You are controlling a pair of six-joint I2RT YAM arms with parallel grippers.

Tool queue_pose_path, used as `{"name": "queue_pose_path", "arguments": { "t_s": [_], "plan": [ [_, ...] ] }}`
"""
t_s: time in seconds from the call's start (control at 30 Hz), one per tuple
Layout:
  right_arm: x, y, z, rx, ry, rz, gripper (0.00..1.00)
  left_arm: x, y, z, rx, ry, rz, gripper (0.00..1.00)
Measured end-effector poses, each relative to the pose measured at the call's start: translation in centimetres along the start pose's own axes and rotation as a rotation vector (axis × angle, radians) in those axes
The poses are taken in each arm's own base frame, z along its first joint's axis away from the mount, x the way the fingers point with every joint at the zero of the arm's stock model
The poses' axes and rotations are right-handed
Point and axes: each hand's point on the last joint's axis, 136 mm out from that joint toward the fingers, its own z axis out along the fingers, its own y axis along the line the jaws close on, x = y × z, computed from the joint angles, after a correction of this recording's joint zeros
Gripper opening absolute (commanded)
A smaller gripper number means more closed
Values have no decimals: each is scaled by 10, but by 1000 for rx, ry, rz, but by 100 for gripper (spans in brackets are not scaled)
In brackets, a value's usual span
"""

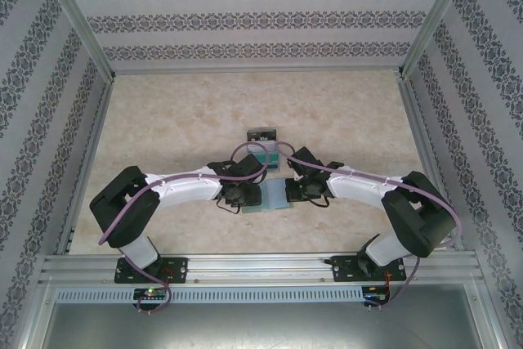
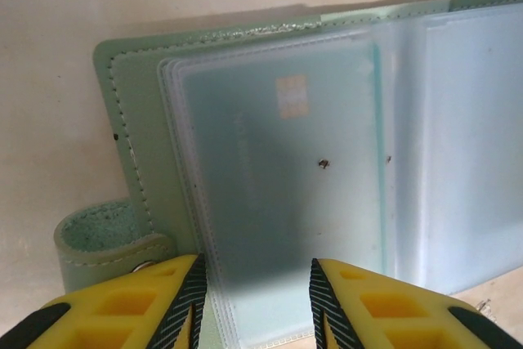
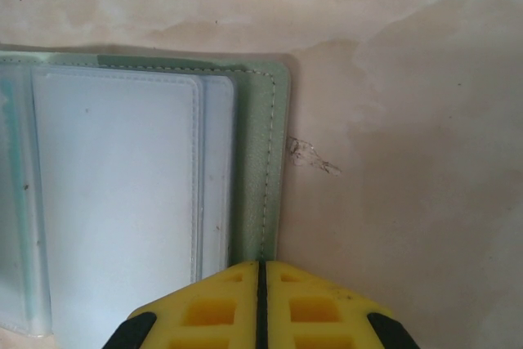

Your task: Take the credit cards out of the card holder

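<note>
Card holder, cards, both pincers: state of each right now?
card holder: open, lying flat on the table.
sleeved card: inside the holder, not drawn out.
loose cards: out, lying in a clear plastic tray beyond the holder.
left pincer: open, straddling the sleeved card's near end.
right pincer: shut, tip at the holder's right cover edge.

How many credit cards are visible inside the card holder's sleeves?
1: a teal card with a gold chip, in the top sleeve on the card holder's tab side. Others may be hidden beneath.
</note>
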Motion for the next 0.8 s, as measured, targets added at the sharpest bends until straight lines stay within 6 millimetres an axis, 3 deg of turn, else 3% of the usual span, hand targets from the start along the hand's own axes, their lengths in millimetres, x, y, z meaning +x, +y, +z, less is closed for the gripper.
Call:
{"name": "queue_pose_path", "arguments": {
  "t_s": [0.57,0.8],
  "plan": [
    [0,0,2,2,6,9,0,3,-11,3,47,29,47,36],
    [0,1,2,7,14,19,0,2,-17,3,74,30,60,41]
  ]
}}
